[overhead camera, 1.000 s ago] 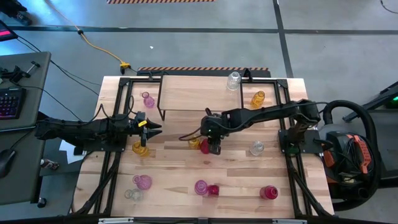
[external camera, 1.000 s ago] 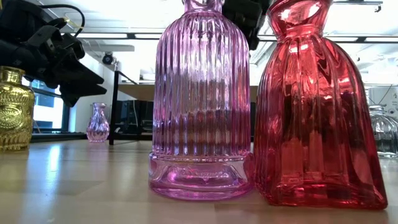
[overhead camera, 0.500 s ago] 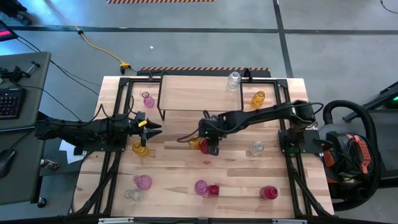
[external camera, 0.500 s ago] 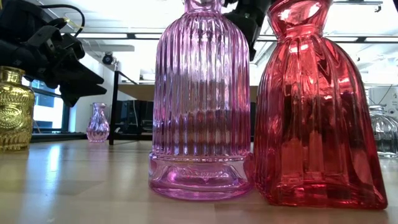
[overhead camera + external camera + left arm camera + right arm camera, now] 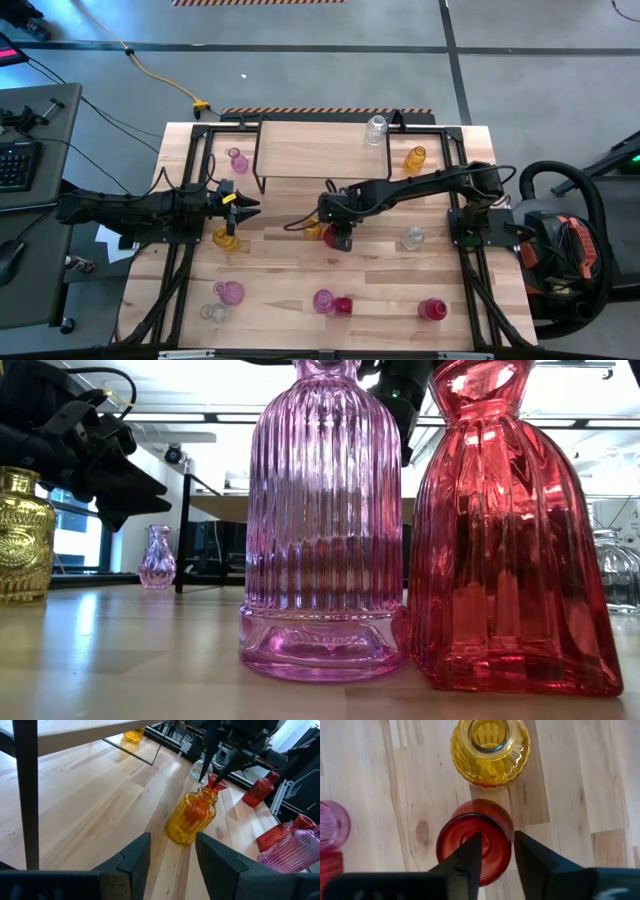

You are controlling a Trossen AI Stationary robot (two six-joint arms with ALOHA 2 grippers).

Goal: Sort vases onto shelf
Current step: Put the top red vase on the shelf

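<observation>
A small red vase [image 5: 475,845] stands upright mid-table, next to a yellow ribbed vase [image 5: 490,752]. My right gripper [image 5: 497,850] points steeply down over the red vase's mouth, closing on its rim. My left gripper [image 5: 172,852] hovers open and empty at the table's left, level with a gold vase [image 5: 226,238] standing just nearer. The shelf [image 5: 310,150] stands at the far edge with a clear vase [image 5: 376,129] on its right end. From the left wrist view the right fingers [image 5: 212,767] converge on the red vase [image 5: 216,782]. My right gripper is closing on the red vase at the rim of its mouth [image 5: 506,837]. One finger [image 5: 470,852] reaches inside the opening and the other [image 5: 527,852] stands outside the rim. The fingers come from above, pointing steeply down. The vase stands upright with its base on the table.
A pink vase [image 5: 238,160] stands left of the shelf and an amber vase [image 5: 415,158] right of it. A clear vase [image 5: 413,238] stands to the right. Near the front edge stand pink [image 5: 228,292], pink [image 5: 322,520] and red [image 5: 505,530] vases and another red one [image 5: 432,309].
My right gripper has sunk toward the red vase's mouth. The vases have stayed where they were.
</observation>
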